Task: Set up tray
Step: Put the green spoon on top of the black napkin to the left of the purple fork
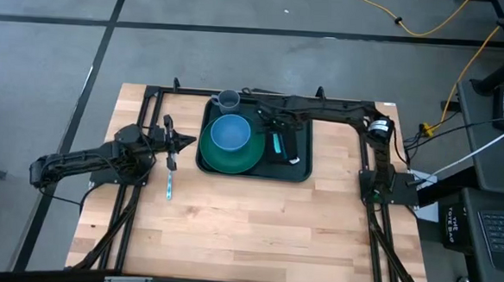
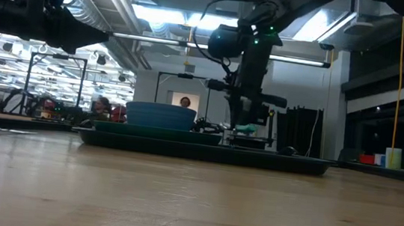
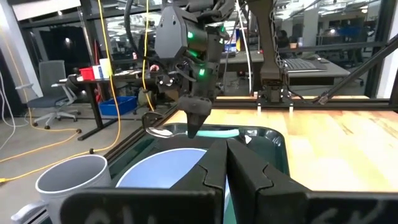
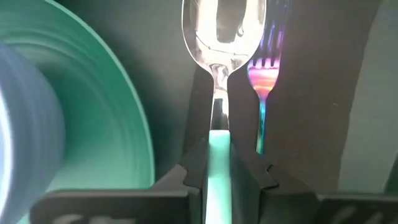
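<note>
Tray [image 1: 298,174], dark green with a raised rim, sits at the far middle of the wooden table [image 1: 256,228], toward twelve o'clock in the high view. Inside it, a round green plate [image 1: 221,161] fills the nine o'clock half and carries a blue bowl [image 1: 230,133]. At three o'clock of the plate lies a black napkin [image 1: 291,147], and a fork [image 4: 266,68] with a rainbow sheen rests on it. A grey cup [image 1: 228,99] stands at the tray's eleven o'clock corner, close to the rim; it is inside.

The right gripper [image 4: 217,165] hangs over the napkin, its fingers clamped on the teal handle of a spoon [image 4: 222,37], whose bowl sits just beside the fork's tines.

The left gripper [image 3: 225,163] is at nine o'clock of the tray, off its edge, fingers pressed together and holding nothing. Beneath it on the bare wood lies a knife [image 1: 170,182] with a pale blue handle, well apart from the tray. The bowl and cup stand between this gripper and the right one in its wrist view
</note>
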You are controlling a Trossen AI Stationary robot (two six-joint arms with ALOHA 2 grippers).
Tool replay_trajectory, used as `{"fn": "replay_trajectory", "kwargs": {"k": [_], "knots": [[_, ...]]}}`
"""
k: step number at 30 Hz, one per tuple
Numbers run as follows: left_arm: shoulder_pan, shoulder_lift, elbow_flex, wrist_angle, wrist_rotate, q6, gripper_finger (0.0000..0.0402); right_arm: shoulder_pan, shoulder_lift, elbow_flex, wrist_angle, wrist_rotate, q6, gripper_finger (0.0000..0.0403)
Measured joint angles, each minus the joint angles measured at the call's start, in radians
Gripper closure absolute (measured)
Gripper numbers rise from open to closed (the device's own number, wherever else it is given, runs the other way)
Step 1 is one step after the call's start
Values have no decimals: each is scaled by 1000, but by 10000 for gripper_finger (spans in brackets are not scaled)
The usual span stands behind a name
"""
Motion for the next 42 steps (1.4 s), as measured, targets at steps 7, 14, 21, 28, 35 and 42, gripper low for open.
{"fn": "replay_trajectory", "kwargs": {"k": [7, 14, 21, 28, 35, 42], "knots": [[0, 0, 0, 0, 0, 0, 395, -2, 11, -1, 32, 0, 6, 354], [0, 0, 0, -6, 0, 0, 395, -2, 21, -2, 27, 24, 22, 355], [0, 0, 0, -14, -1, 0, 395, 1, 49, -2, 44, 19, 21, 355], [0, 0, 0, -17, -1, 0, 395, 0, 69, -2, 47, -1, 21, 355], [0, 0, 0, -18, -1, 0, 395, -1, 71, -2, 36, -2, 25, 355], [0, 0, 0, -18, -1, -2, 395, -1, 71, -2, 37, -2, 34, 355]]}}
